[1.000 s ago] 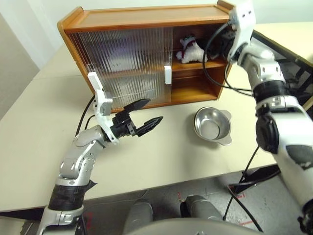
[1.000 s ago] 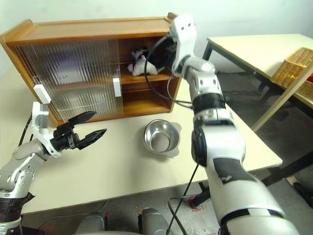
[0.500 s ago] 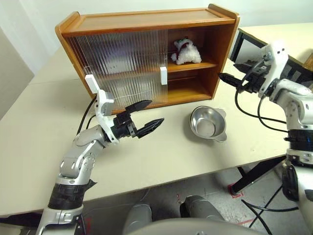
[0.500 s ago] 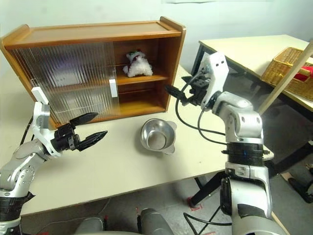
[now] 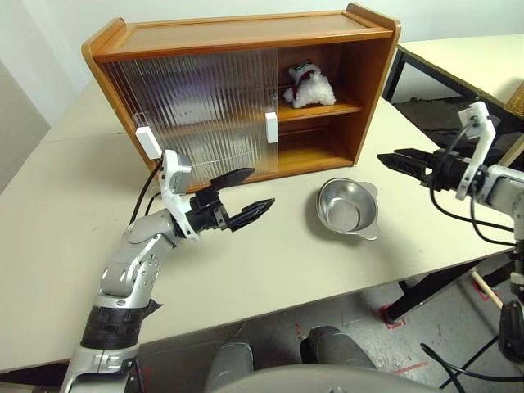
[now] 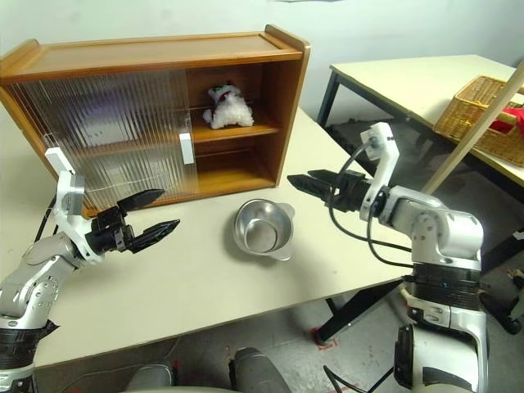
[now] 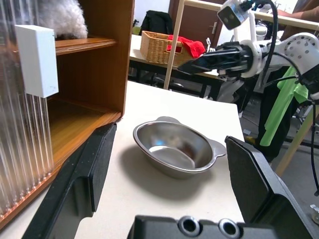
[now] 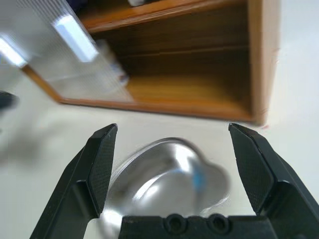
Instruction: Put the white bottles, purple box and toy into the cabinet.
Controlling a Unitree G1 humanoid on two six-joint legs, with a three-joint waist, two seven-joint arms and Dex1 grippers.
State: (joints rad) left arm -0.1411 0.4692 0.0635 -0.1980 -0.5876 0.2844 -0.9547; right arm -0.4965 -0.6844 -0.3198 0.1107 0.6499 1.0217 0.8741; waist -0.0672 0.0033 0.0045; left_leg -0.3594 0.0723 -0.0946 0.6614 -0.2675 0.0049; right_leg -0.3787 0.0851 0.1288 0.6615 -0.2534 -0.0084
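Observation:
The cabinet [image 5: 246,90] stands at the back of the table, its ribbed doors slid left and its right bay open. The toy [image 5: 309,86] sits on the upper shelf of that open bay. The white bottles and the purple box show only blurred behind the doors. My right gripper [image 5: 388,155] hovers open and empty to the right of the cabinet, above the table, pointing left. My left gripper [image 5: 262,186] is also open and empty, held over the table in front of the ribbed doors and well clear of them.
A round steel bowl [image 5: 348,209] sits on the table in front of the open bay, between my two grippers. A second table [image 6: 409,78] to the right carries a wicker basket [image 6: 483,115], with a pale pole [image 6: 475,123] leaning beside it.
My right arm has drawn back out of the cabinet's open bay, down and to the right, with the hand rolling over. The toy stays on the shelf. The left arm is still.

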